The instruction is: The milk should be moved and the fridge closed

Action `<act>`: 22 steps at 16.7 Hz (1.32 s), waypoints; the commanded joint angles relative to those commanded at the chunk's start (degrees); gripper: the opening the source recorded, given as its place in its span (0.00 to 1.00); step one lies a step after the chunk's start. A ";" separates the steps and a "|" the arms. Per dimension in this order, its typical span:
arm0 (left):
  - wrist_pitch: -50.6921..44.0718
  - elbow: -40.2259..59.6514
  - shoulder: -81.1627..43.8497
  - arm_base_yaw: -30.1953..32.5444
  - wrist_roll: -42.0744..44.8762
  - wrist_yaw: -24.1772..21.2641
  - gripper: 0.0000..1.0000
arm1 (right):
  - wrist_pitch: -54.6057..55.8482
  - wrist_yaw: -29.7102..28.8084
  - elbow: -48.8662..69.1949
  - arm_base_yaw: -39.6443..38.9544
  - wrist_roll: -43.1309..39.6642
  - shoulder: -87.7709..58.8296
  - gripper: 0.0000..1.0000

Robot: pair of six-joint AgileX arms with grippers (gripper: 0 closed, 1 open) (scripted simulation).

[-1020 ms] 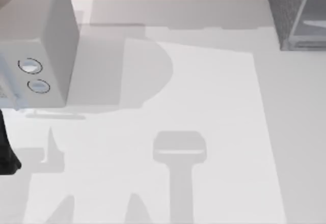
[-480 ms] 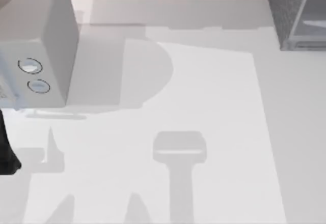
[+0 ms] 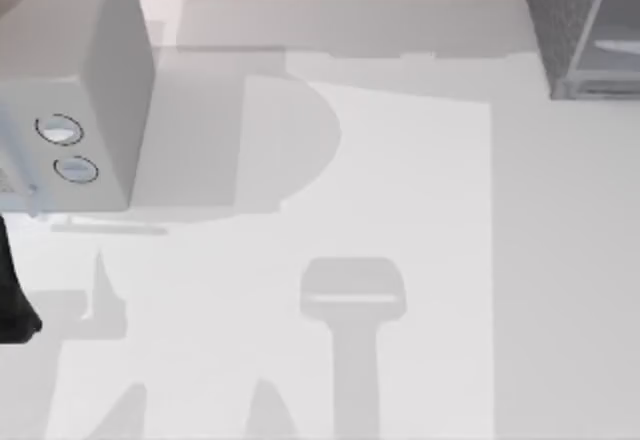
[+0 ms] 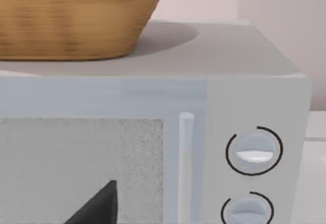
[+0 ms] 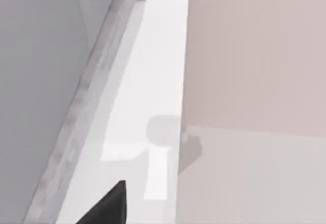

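Large dark grey speckled fridge (image 3: 575,20) upright at desk's (image 3: 400,210) far right corner; gripper states indeterminable; left arm (image 3: 12,305) at left edge.

Dark grey speckled fridge (image 3: 570,20) with pale grey frame, at the table's far right corner, partly cropped.

one fridge (image 3: 580,30), one microwave (image 3: 75,80) with two dials, one wicker basket (image 4: 71,15), one table (image 3: 400,260)
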State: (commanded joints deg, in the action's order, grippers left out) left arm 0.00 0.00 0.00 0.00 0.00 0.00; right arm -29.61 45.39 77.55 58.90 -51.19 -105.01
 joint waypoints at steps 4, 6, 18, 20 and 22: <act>0.00 0.00 0.00 0.00 0.00 0.00 1.00 | 9.45 -1.32 -1.84 -4.69 11.22 -0.13 1.00; 0.00 0.00 0.00 0.00 0.00 0.00 1.00 | 11.42 -1.58 -2.56 -5.44 13.37 -0.23 1.00; 0.00 0.00 0.00 0.00 0.00 0.00 1.00 | 16.46 -10.50 -6.58 -15.80 21.66 3.38 1.00; 0.00 0.00 0.00 0.00 0.00 0.00 1.00 | 19.12 -15.65 -8.78 -22.37 26.19 5.05 1.00; 0.00 0.00 0.00 0.00 0.00 0.00 1.00 | 21.95 -21.25 -11.18 -29.56 31.07 6.74 1.00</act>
State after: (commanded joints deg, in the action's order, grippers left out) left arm 0.00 0.00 0.00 0.00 0.00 0.00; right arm -7.66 24.14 66.37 29.34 -20.12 -98.27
